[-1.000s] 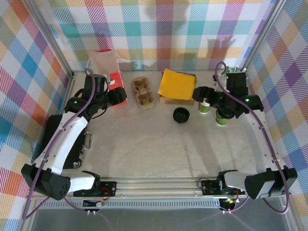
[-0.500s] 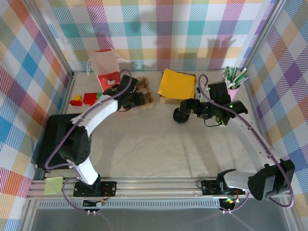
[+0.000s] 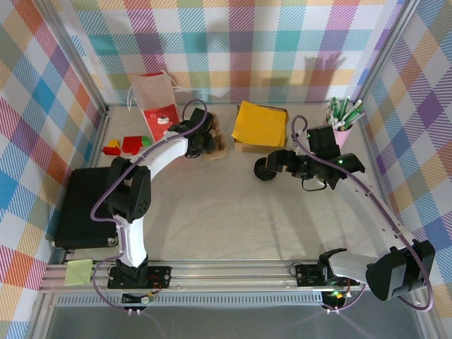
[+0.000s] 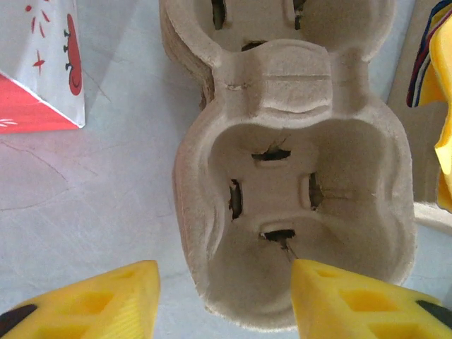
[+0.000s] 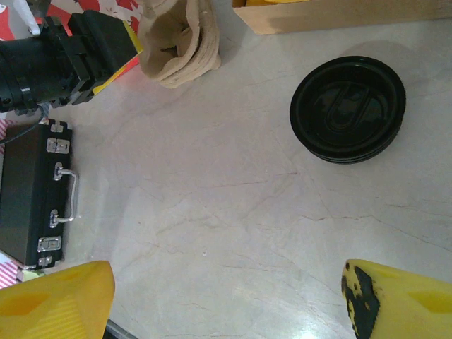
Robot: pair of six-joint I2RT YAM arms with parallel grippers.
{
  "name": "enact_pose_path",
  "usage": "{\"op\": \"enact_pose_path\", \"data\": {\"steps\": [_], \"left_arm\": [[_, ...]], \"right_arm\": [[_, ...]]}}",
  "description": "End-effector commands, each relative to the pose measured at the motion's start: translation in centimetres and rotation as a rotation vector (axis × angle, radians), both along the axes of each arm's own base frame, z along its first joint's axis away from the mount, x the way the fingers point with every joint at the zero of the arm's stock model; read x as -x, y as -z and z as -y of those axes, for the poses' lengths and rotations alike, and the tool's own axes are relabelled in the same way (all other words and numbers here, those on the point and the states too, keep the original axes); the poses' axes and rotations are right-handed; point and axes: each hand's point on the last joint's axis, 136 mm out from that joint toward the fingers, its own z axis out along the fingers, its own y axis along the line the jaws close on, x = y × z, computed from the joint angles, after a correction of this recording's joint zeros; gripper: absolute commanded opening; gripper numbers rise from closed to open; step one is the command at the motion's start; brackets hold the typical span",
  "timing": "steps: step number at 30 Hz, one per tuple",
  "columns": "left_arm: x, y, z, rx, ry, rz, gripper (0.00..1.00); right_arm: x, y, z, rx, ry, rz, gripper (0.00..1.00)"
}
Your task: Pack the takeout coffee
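The takeout coffee's black round lid [image 3: 265, 168] [image 5: 347, 109] lies flat on the table, in front of the yellow napkins. My right gripper [image 3: 277, 162] [image 5: 226, 282] hovers just right of the lid, open wide over bare table. The brown pulp cup carrier [image 3: 214, 140] [image 4: 282, 176] sits at the back. My left gripper [image 3: 200, 143] [image 4: 224, 274] is open over its near end. One yellow finger [image 4: 353, 304] is above the near pocket's rim and the other finger [image 4: 92, 304] is outside the pocket wall, clear of it.
Yellow napkins on a cardboard box [image 3: 260, 126] lie behind the lid. A white and red paper bag [image 3: 157, 106] stands back left, coloured blocks [image 3: 123, 146] beside it. A black case [image 3: 81, 208] [image 5: 32, 191] sits at the left edge. A pink cup of straws [image 3: 342, 116] stands back right.
My left arm swung from the bag over to the cup carrier and its jaws narrowed. My right arm moved left toward the lid, now covering where two green cups stood.
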Motion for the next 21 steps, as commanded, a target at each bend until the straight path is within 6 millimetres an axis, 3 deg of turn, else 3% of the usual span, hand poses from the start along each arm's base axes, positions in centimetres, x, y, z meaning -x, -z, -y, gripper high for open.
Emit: {"op": "enact_pose_path", "data": {"steps": [1, 21], "left_arm": [[-0.6, 0.1, 0.0, -0.026, -0.017, 0.001, 0.47], [-1.0, 1.8, 0.2, -0.04, -0.009, -0.023, 0.35]], "right_arm": [[0.5, 0.7, 0.3, 0.028, -0.008, -0.004, 0.84], [0.8, 1.0, 0.6, 0.046, -0.006, -0.007, 0.83]]}}
